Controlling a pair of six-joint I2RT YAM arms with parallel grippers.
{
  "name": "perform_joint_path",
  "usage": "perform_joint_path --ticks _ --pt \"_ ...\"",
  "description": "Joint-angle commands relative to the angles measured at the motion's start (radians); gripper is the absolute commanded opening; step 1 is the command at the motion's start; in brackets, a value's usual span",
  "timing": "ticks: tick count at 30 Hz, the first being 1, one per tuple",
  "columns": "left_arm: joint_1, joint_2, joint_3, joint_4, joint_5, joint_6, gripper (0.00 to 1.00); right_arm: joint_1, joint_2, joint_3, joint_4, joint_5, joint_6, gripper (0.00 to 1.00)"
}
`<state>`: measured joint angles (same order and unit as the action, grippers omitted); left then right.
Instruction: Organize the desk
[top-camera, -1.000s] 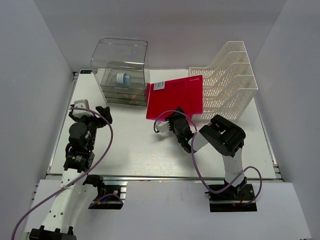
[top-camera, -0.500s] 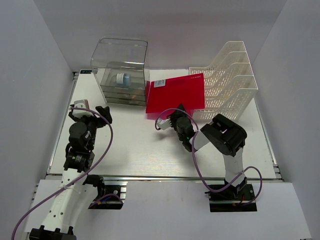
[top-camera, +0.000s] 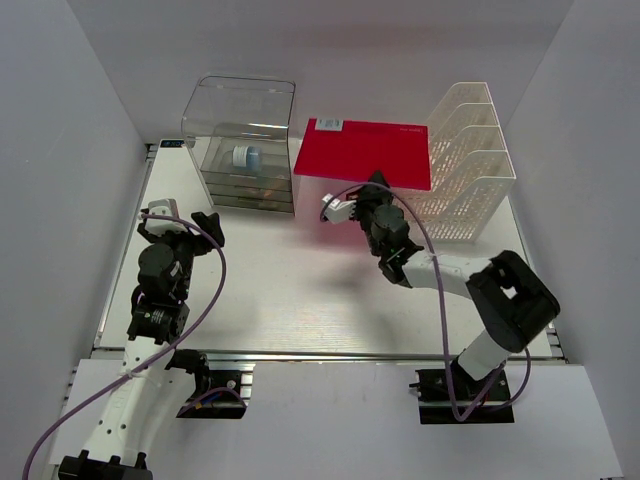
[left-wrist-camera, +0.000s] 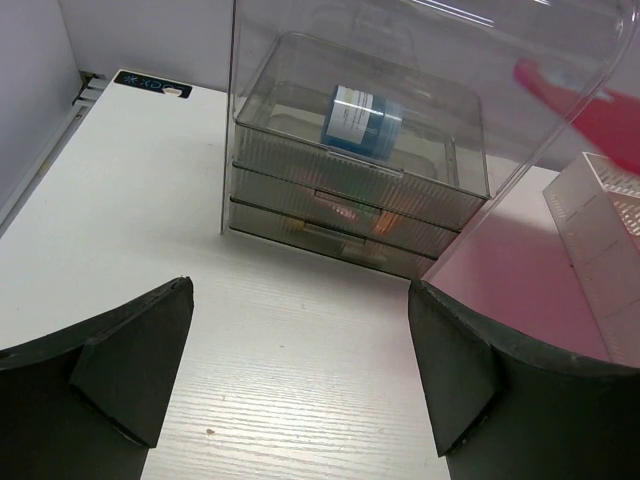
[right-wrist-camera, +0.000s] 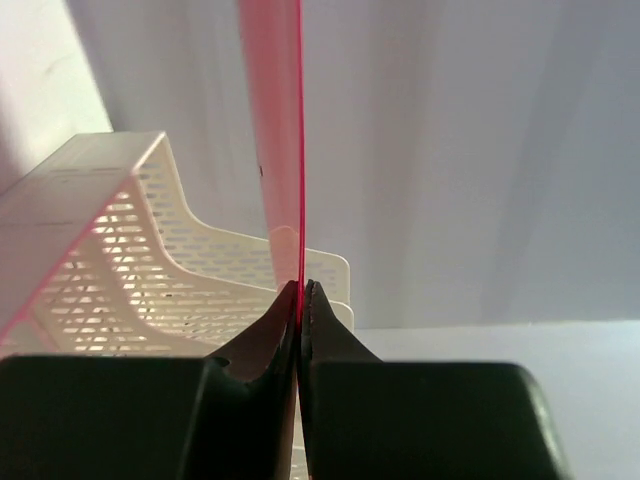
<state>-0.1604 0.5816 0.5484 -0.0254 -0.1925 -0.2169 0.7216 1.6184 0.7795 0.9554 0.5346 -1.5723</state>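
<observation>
Desk (top-camera: 260, 290): This is the big white top under everything, with a silver rail along its near edge. If the folder falls, it lands flat here and has to be picked up again.

File rack (top-camera: 470, 150): It is white, full of holes, and stands at the back right of the desk. I think the folder belongs in one of its slots. A crooked folder could hit a slot wall and shove the rack.

Drawer box (top-camera: 240, 140): It is clear and stands at the back left, near the folder's left edge. A swing that way could bump it.

Red folder (top-camera: 365, 152): It is up in the air above the desk, close to the rack. I cannot tell if they touch. It is thin, so it may bend or twist.

Right fingers (right-wrist-camera: 285, 315): They are squeezed together on the folder's bottom edge. That is a tiny hold, so the folder could slip out.

Left fingers (left-wrist-camera: 130, 360): They are wide apart and hold nothing. They face the drawer box, well apart from the folder.

Blue jar (left-wrist-camera: 360, 115): It lies inside the drawer box. It could roll if the box gets bumped.
</observation>
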Motion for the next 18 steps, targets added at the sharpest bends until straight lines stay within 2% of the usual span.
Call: perform_joint_path --ticks 1,4,6,7,10,11,13,15,18 --pt "-0.008 -0.005 -0.005 0.010 0.018 0.011 0.98 -0.022 -0.106 0.096 -0.128 0.013 0.136 0.00" --pt "-0.008 -0.006 -0.011 0.016 0.030 0.014 0.98 -0.043 -0.155 0.168 -0.248 0.007 0.268 0.00" --pt "-0.008 -0.008 -0.021 0.018 0.074 0.017 0.98 -0.050 -0.193 0.211 -0.386 -0.014 0.372 0.00" --pt "-0.008 -0.009 -0.027 0.068 0.097 0.019 0.98 -0.059 -0.205 0.262 -0.438 -0.024 0.411 0.00" --pt "-0.008 0.006 -0.054 0.142 0.275 0.021 0.98 -0.077 -0.271 0.369 -0.665 -0.093 0.575 0.00" --pt "-0.008 0.017 -0.061 0.159 0.377 0.013 0.98 -0.079 -0.290 0.395 -0.775 -0.111 0.616 0.00" --pt "-0.008 0.053 -0.077 0.229 0.474 -0.001 0.98 -0.097 -0.350 0.441 -0.872 -0.191 0.728 0.00" --pt "-0.008 0.076 -0.096 0.303 0.613 -0.044 0.98 -0.103 -0.415 0.492 -0.996 -0.266 0.791 0.00" --pt "-0.008 0.116 -0.125 0.453 0.706 -0.162 0.98 -0.134 -0.489 0.544 -1.131 -0.397 0.892 0.00"
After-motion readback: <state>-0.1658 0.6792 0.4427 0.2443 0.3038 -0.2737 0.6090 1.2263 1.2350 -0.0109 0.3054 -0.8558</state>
